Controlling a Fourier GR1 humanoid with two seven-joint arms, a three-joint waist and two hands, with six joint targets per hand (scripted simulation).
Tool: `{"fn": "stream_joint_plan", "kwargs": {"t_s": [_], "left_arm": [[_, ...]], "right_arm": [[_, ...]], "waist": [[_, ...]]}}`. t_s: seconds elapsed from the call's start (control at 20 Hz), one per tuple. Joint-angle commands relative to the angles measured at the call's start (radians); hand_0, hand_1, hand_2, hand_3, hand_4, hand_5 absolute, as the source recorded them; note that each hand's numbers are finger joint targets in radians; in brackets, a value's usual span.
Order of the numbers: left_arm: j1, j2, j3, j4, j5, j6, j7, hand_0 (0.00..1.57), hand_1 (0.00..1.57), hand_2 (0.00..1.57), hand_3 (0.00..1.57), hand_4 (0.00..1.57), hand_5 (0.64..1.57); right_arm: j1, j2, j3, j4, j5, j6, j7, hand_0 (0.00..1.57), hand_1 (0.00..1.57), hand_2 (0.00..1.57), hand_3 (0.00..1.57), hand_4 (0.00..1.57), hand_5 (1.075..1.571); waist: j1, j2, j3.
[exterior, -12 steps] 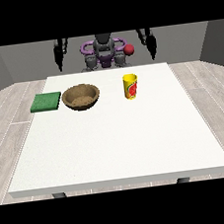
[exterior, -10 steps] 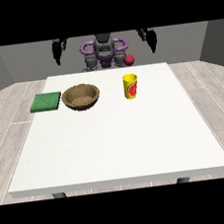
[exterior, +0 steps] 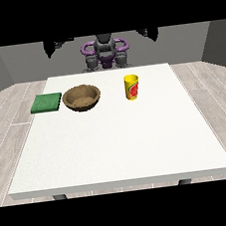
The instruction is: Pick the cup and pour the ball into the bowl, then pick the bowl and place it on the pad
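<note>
One yellow cup with a red mark on its side, upright on the white table, right of centre toward the far edge. One brown wooden bowl, upright, left of the cup, the two well apart. One green pad, flat, just beside the bowl on its left; can't tell whether their edges touch. Bowl sits on the table, not on the pad. Ball: not visible from this angle, can't tell if it is inside the cup. All three things lie in a rough row across the far half of the table; the near half carries nothing of the task.

One robot torso behind the far edge, dark with purple shoulder rings.

Two hands, both raised high, at the upper edge of the scene, well above and behind the table. Hand at the view's left: small dark shape, holds nothing, touches nothing; finger spread too small to read, can't tell whether it is spread or curled. Hand at the view's right: same, dark shape up high, partly cut off at the top, nothing in it, nothing touched; finger state can't be told. Both hands are well apart from cup, bowl and pad.
</note>
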Motion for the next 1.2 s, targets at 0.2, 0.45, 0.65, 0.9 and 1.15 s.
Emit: {"fn": "stream_joint_plan", "kwargs": {"t_s": [0.2, 0.45, 0.65, 0.9, 1.15], "left_arm": [[-0.090, 0.030, 0.059, 0.006, 0.056, -0.032, -0.013, 0.00, 0.00, 0.00, 0.00, 0.00, 1.406], [-0.250, 0.005, 0.060, 0.115, -0.019, 0.042, -0.123, 0.00, 0.00, 0.00, 0.00, 0.00, 1.416], [-0.304, 0.014, 0.104, 0.243, 0.010, 0.005, -0.261, 0.00, 0.00, 0.00, 0.00, 0.00, 1.393], [-0.382, 0.036, 0.167, 0.485, 0.003, 0.019, -0.383, 0.00, 0.00, 0.00, 0.00, 0.00, 1.361], [-0.494, -0.022, 0.105, 0.542, -0.070, 0.112, -0.412, 0.00, 0.00, 0.00, 0.00, 0.00, 1.386]], "right_arm": [[-0.048, 0.015, -0.034, 0.051, -0.039, 0.043, -0.087, 0.00, 0.00, 0.00, 0.00, 0.00, 1.571], [-0.156, 0.029, -0.041, 0.157, -0.013, 0.031, -0.206, 0.00, 0.00, 0.00, 0.00, 0.00, 1.569], [-0.228, 0.009, -0.047, 0.195, -0.002, 0.044, -0.261, 0.00, 0.00, 0.00, 0.00, 0.00, 1.568], [-0.234, 0.039, -0.003, 0.159, 0.000, 0.041, -0.226, 0.00, 0.00, 0.00, 0.00, 0.00, 1.570], [-0.338, 0.019, -0.037, 0.298, 0.025, 0.027, -0.313, 0.00, 0.00, 0.00, 0.00, 0.00, 1.570]], "waist": [[-0.006, 0.092, 0.0028], [-0.032, 0.236, 0.0028], [-0.041, 0.335, 0.0023], [-0.101, 0.333, 0.0021], [-0.079, 0.394, 0.0027]]}}
